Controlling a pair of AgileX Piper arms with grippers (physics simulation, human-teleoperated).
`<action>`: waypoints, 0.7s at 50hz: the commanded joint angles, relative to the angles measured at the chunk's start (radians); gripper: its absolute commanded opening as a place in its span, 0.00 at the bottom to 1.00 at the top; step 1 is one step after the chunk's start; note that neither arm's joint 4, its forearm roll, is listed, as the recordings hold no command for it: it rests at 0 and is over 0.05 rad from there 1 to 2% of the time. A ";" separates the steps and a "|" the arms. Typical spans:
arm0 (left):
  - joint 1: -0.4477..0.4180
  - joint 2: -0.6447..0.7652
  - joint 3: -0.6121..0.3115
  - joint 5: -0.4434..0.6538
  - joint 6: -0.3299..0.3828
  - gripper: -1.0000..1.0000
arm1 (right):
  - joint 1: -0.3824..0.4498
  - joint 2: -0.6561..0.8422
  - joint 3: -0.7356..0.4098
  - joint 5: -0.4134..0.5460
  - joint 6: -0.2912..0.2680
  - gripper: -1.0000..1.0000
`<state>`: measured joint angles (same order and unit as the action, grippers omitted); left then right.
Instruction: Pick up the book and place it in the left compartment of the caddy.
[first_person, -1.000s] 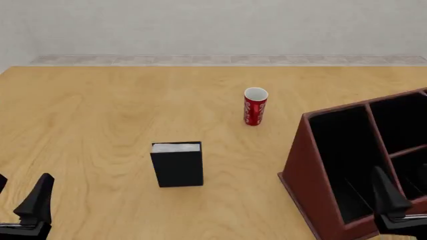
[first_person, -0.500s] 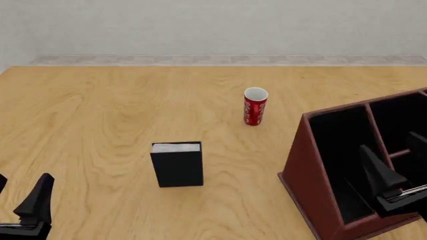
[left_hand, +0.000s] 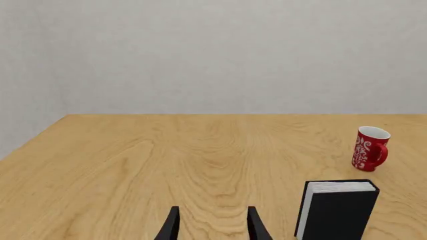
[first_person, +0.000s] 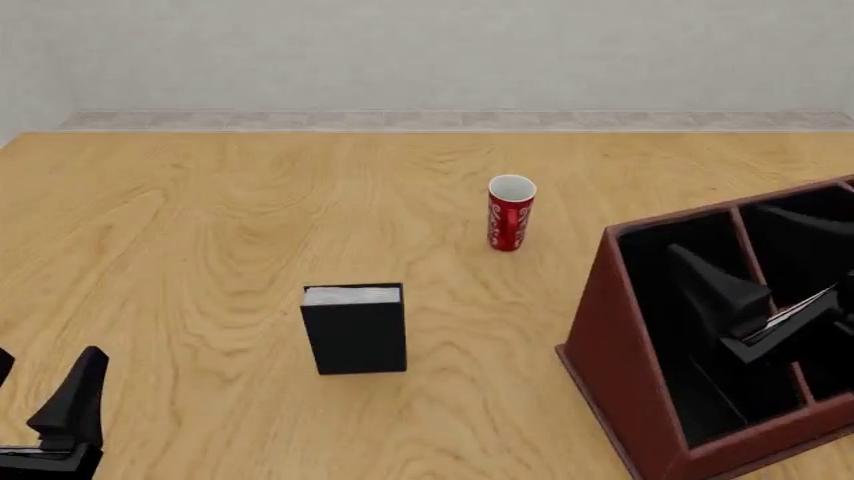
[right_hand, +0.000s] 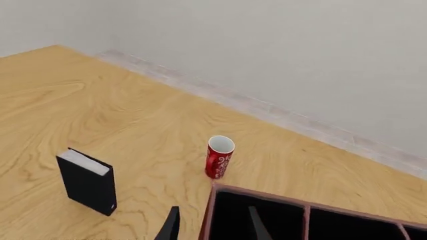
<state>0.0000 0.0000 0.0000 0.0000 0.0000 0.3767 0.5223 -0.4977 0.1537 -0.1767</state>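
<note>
While book stands upright, red cup behind.

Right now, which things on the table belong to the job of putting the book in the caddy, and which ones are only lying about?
For the job:
- book, standing upright
- caddy
- left compartment, the long slot

Only lying about:
- red cup, standing apart from both

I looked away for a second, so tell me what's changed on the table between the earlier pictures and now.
Only the right gripper moved: it rose from the near right corner and swung forward and left, over the caddy. It holds nothing. The book, the red cup and the left gripper stayed put.
</note>
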 joint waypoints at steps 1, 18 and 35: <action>0.000 0.000 0.000 0.000 0.000 1.00 | 0.065 0.116 -0.115 0.057 0.010 1.00; 0.000 0.000 0.000 0.000 0.000 1.00 | 0.136 0.262 -0.251 0.115 0.052 1.00; 0.000 0.000 0.000 0.000 0.000 1.00 | 0.208 0.451 -0.360 0.178 0.111 1.00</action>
<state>0.0000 0.0000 0.0000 0.0000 0.0000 0.5548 0.8751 -0.7909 0.2948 -0.0831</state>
